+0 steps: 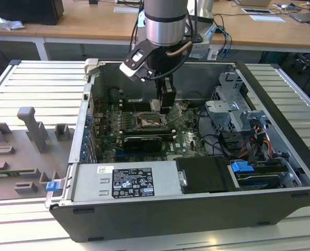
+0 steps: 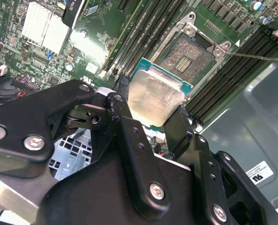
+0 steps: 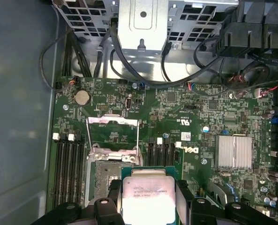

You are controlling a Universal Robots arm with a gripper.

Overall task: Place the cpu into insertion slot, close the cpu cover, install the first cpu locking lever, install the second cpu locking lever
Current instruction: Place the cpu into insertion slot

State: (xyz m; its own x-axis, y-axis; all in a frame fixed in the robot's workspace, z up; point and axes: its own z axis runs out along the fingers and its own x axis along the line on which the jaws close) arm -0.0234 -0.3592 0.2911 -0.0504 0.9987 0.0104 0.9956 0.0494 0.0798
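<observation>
Second wrist view: gripper (image 2: 152,105) tight on the cpu (image 2: 155,93) by two edges, insertion slot (image 2: 188,55) partly hidden behind it.

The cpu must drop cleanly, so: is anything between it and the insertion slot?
No; in the second wrist view, nothing lies between the cpu and the insertion slot.

The arm (image 1: 165,23) points straight down, its gripper (image 2: 153,102) pinching the cpu (image 2: 155,96).
</observation>
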